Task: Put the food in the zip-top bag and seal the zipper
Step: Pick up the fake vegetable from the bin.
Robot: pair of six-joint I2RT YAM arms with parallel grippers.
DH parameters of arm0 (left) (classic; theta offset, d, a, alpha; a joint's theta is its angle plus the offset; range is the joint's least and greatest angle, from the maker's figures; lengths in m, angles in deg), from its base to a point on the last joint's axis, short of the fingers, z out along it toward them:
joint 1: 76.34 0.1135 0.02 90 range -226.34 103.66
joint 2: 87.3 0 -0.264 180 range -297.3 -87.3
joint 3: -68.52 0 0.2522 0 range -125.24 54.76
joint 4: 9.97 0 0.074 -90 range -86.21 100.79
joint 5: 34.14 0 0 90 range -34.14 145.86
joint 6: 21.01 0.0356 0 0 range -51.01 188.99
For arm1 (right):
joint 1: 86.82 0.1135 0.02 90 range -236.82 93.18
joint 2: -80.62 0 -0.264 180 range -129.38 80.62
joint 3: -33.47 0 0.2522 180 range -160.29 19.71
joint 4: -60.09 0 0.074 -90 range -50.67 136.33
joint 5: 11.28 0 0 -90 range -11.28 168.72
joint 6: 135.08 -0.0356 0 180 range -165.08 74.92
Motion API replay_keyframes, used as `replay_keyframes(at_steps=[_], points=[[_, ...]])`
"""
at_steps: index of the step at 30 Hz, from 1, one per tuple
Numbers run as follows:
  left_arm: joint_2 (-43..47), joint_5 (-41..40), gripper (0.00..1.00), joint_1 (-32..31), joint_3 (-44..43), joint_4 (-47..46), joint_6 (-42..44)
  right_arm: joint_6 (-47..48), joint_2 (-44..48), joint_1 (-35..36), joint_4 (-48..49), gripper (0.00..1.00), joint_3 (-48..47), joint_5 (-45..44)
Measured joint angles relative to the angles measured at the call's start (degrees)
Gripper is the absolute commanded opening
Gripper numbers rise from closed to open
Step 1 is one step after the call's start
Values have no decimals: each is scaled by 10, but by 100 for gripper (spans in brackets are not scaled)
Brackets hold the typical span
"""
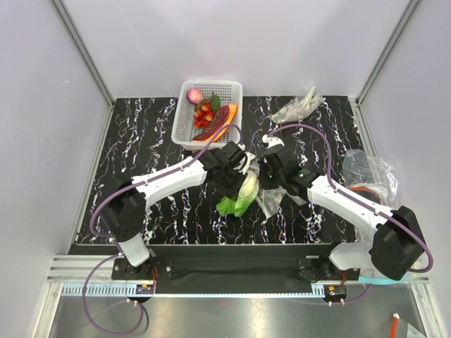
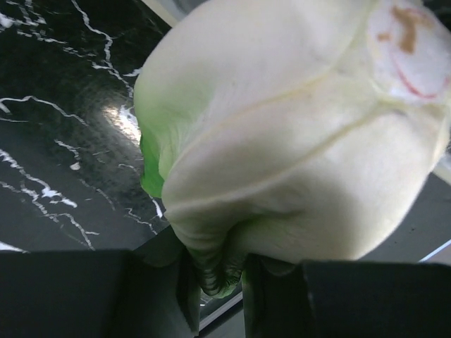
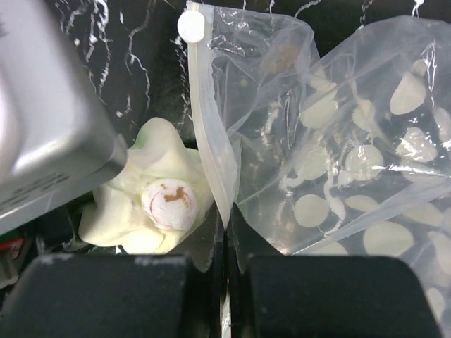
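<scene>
White walls close in a black marble-veined table (image 1: pixel 141 141), with a white lattice basket (image 1: pixel 184 120) at its far side holding the pink bulb (image 1: pixel 195 96), the red berries (image 1: pixel 204 114) and the long red and orange pieces (image 1: pixel 218 125). The lettuce head (image 1: pixel 243 193) lies mid-table between the two arms. The left gripper (image 2: pixel 217 282) pinches a fold of its leafy base, which fills the gap between the fingers (a light grasp, by the look of it). The right gripper (image 3: pixel 227 267) is clenched on the mouth edge of the zip-top bag (image 3: pixel 338 162), right on the zipper (image 3: pixel 208 134), whose white slider tab (image 3: pixel 190 24) sits at the far end of the strip. The lettuce rests just beside that strip and seems to be outside the dotted film, though I cannot tell for certain. The step in hand looks like feeding the lettuce into the mouth. To do it well, the right arm should lift its edge so the two lips part, and the left should lead with the narrow stem end and let go only once the bulk is past the strip. The thin film could fold under otherwise. No brand or lettering can be read. The stem's brown smudge inside a red ring is only a painted mark.
</scene>
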Motion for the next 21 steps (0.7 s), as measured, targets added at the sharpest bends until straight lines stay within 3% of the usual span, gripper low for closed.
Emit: replay_keyframes(at_steps=[12, 16, 19, 20, 21], points=[[-50, 49, 0, 0, 0, -33, 2, 13, 22, 0, -4, 3, 31, -30], [-71, 61, 0, 0, -5, -46, 2, 19, 32, 0, -17, 9, 31, -51], [-82, 68, 0, -1, -7, -56, 2, 25, 36, 0, -23, 21, 30, -60], [-84, 70, 0, -2, -7, -57, 2, 26, 37, 0, -24, 36, 30, -60], [-85, 71, 0, -2, -7, -57, 2, 27, 37, 0, -26, 43, 30, -61]])
